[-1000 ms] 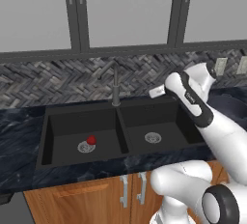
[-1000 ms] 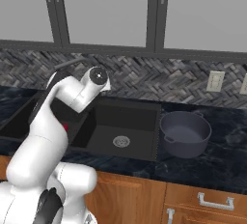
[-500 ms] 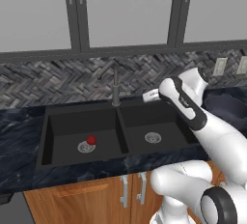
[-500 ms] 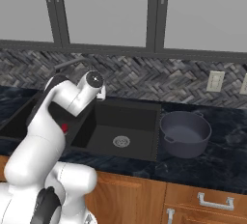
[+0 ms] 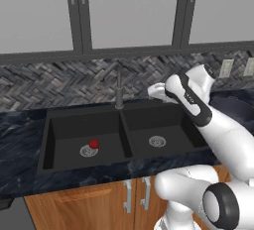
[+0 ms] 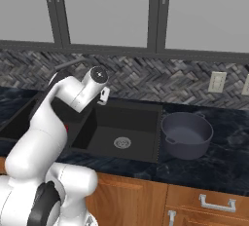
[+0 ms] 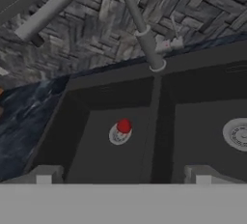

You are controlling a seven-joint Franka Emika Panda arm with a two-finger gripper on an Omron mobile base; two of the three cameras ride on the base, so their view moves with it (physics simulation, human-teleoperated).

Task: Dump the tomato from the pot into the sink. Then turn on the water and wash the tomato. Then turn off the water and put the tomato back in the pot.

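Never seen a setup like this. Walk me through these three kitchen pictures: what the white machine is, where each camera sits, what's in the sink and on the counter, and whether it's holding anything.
The white machine is a robot arm on a base that can drive, in a computer-rendered kitchen. Two pictures come from cameras on that base, behind the arm, one to its left and one to its right. The third comes from a camera on the hand, looking along the gripper, whose two finger tips rise at the bottom, spread wide with nothing between them. So it holds nothing.

The black sink has two basins. The small red tomato lies in the left basin, at its silver drain. The faucet stands behind the divider, and no water shows. The dark pot stands upright on the counter to the right of the sink, and looks empty. The hand hangs over the right basin, near the faucet.
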